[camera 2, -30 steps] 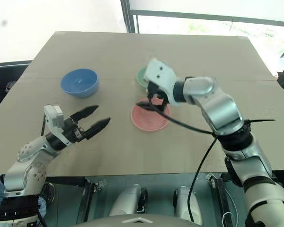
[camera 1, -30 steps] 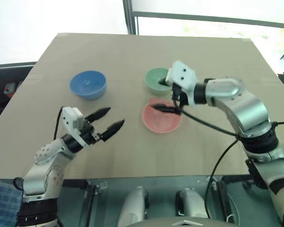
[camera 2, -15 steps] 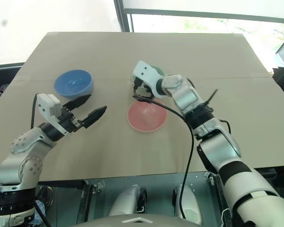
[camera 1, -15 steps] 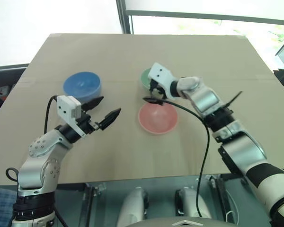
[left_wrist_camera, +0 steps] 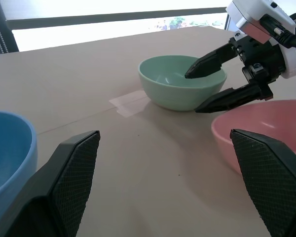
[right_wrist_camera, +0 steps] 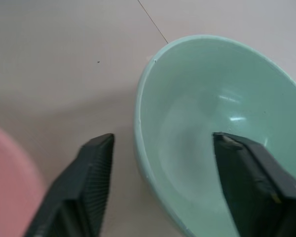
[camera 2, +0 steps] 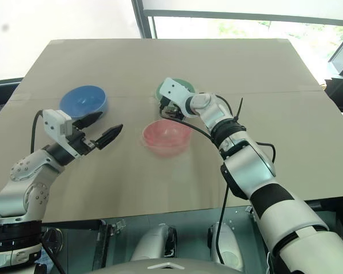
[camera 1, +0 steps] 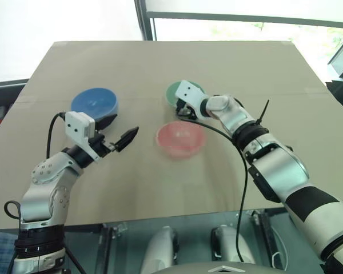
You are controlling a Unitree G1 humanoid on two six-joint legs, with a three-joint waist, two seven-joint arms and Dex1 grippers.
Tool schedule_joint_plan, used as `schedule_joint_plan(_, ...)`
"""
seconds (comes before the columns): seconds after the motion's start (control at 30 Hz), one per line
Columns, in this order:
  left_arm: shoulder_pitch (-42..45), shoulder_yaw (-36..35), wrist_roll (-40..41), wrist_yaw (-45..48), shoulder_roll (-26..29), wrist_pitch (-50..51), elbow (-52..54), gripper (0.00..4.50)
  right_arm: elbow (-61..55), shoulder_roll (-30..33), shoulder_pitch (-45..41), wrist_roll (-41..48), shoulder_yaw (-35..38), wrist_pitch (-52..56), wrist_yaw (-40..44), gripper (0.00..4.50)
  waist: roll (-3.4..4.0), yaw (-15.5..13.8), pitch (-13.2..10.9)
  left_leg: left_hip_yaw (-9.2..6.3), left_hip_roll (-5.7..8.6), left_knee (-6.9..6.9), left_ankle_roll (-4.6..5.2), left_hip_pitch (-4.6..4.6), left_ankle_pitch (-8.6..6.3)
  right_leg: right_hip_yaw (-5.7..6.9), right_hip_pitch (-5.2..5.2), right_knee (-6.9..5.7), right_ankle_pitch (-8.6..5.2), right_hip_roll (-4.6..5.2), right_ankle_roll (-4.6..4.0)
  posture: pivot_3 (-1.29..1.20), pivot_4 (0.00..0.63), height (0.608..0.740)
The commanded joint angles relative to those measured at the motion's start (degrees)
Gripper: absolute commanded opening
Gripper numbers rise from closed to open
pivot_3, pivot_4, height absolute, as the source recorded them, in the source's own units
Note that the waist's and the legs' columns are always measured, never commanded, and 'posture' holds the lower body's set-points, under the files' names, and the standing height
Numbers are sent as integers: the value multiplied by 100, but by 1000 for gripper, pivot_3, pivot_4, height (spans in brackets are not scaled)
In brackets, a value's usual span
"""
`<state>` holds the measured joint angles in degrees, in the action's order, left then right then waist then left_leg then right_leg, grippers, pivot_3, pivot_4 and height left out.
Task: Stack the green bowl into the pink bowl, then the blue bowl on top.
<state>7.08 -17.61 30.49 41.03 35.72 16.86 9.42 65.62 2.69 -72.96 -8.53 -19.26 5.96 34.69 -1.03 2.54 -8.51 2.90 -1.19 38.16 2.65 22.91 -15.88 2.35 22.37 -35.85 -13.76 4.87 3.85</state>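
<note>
The green bowl (camera 1: 177, 90) stands upright at the middle back of the table. My right gripper (right_wrist_camera: 163, 140) is open and straddles its near rim, one finger (right_wrist_camera: 251, 182) inside the bowl and the other (right_wrist_camera: 84, 187) outside, both apart from the wall. The pink bowl (camera 1: 180, 138) sits empty just in front of it. To the left stands the blue bowl (camera 1: 94, 101), also empty. My left gripper (camera 2: 106, 125) hovers open and empty close in front of the blue bowl, pointing towards the green one.
The bowls rest on a tan tabletop (camera 1: 160, 182) with a taped seam (left_wrist_camera: 130, 101) running across it near the green bowl. A black cable (camera 1: 228, 140) from my right arm hangs just right of the pink bowl. Windows lie beyond the far edge.
My right gripper has dropped from above the pink bowl forward to the green bowl's near rim, and its fingers have narrowed. The left gripper has shifted slightly towards the blue bowl.
</note>
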Motion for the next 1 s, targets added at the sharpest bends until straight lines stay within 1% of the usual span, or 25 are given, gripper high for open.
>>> schedule_joint_plan(0.03,46,-143,14,46,72,-86,112,4500,-46,-19,-222,-48,156,-181,-5,1608,0,0,0,0,0,0,0,0,0,0,0,-1,0,0,0,0,150,740)
schedule_joint_plan(0.07,47,-139,12,50,73,-87,109,4500,-45,-13,-219,-52,172,-189,1,1230,0,0,0,0,-2,0,0,0,0,0,0,-1,0,0,0,0,150,740)
schedule_joint_plan(0.13,50,-125,23,67,68,-78,114,4500,-42,-10,-213,-59,195,-205,-3,339,0,-9,0,-1,-4,0,0,0,0,0,0,-1,0,1,0,0,150,740)
schedule_joint_plan(0.17,48,-110,28,83,68,-72,122,4500,-48,-10,-207,-67,201,-212,0,85,0,-10,0,-2,-4,0,0,0,0,0,0,-1,0,2,0,0,150,740)
schedule_joint_plan(0.4,71,-86,54,253,59,-135,102,4500,-343,23,-143,-138,209,-239,137,85,0,-5,0,-1,-4,-3,0,1,0,-1,2,-1,0,3,0,0,150,740)
schedule_joint_plan(0.53,-30,-27,95,461,38,-192,197,4500,-1341,212,83,-102,200,-28,512,85,0,-7,0,0,-5,-2,0,4,0,-1,5,-1,0,3,0,0,150,740)
schedule_joint_plan(0.6,-100,-11,232,632,-12,-203,323,4500,-2390,368,438,18,227,395,806,85,-1,-10,1,-1,-6,-3,0,6,0,-1,9,-3,0,4,0,0,150,740)
schedule_joint_plan(0.7,-219,-3,494,984,-24,-209,513,4500,-4508,675,1218,448,355,1388,1292,85,-3,-38,2,-9,-8,-3,1,15,-1,7,12,-3,0,8,0,0,150,740)
schedule_joint_plan(0.8,-277,19,492,1214,70,-221,486,4500,-6336,1094,1852,827,441,2351,1643,85,-2,-61,2,-13,-5,6,2,37,-1,12,26,-2,1,13,1,0,150,740)
schedule_joint_plan(0.9,-244,81,370,1443,169,-310,372,4500,-7599,1492,2293,1181,378,2900,1966,85,-3,-68,2,-23,-6,22,2,53,-1,23,32,-4,1,11,1,0,150,740)
schedule_joint_plan(1.0,-82,149,304,1602,236,-356,181,4500,-8490,1998,2531,1371,245,3380,2191,85,-6,-73,4,-16,-6,25,3,38,0,18,24,-3,1,9,1,0,150,740)
